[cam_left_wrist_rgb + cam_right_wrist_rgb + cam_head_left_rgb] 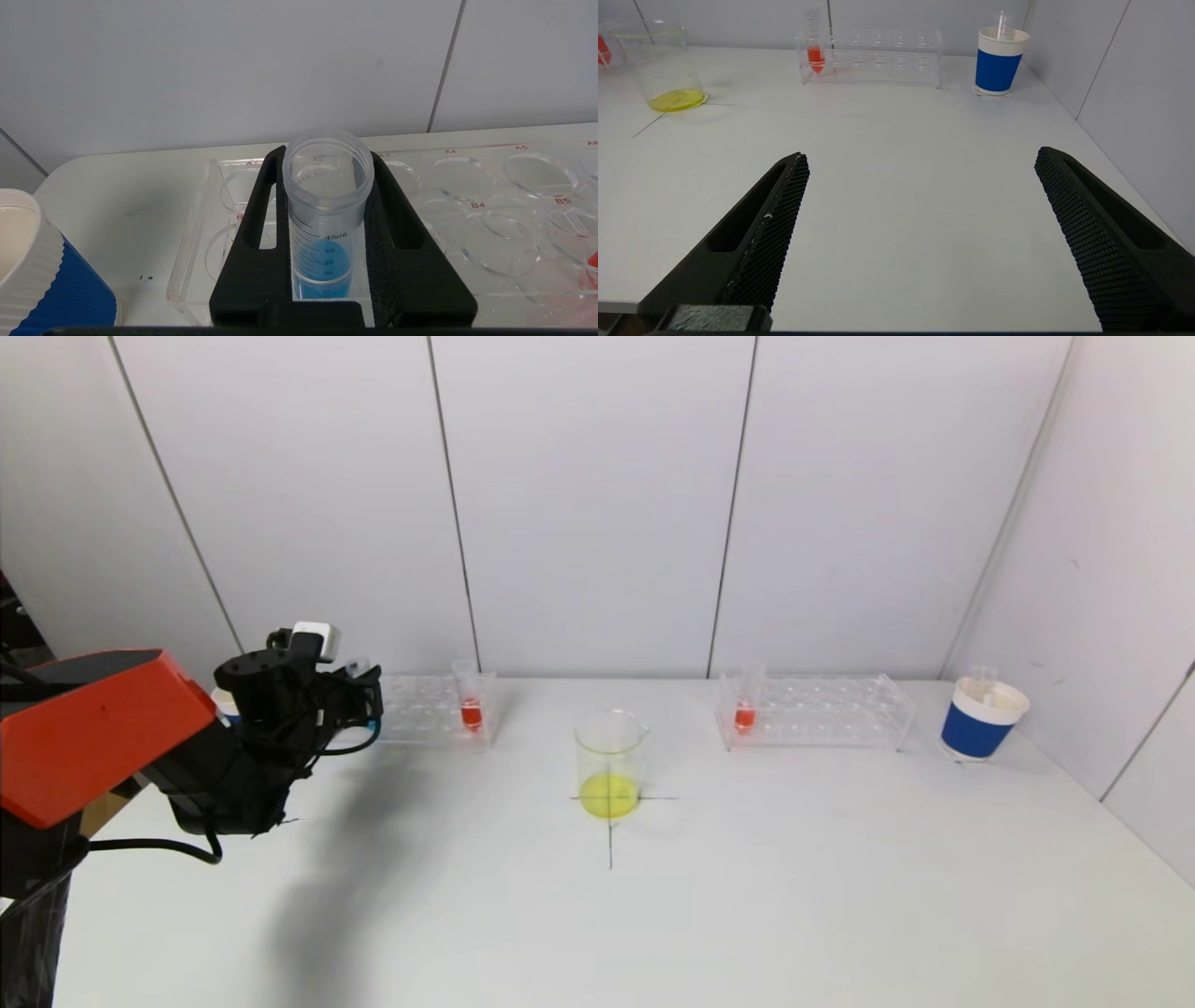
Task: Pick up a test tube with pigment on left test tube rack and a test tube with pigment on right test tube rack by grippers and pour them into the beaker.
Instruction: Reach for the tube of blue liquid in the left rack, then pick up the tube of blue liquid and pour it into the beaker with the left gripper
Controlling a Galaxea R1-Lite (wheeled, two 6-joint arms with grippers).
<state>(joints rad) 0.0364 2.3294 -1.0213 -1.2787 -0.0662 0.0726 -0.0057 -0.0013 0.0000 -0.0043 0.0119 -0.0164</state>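
Observation:
A clear test tube with blue pigment [327,224] stands in the left test tube rack [196,242] near its end, and my left gripper [328,151] is shut on it, one black finger on each side. From the head view, that gripper [359,695] is at the left end of the left rack [425,709], which also holds a tube with red pigment [471,711]. The right rack [822,711] holds another red tube [744,714]. The beaker [610,765], with yellow liquid in it, stands between the racks. My right gripper [920,156] hangs open over bare table, well short of the right rack [871,56].
A blue and white cup [980,719] stands right of the right rack near the side wall. Another blue and white cup [37,270] sits just beyond the left rack's end, close to my left gripper. A black cross is marked on the table under the beaker.

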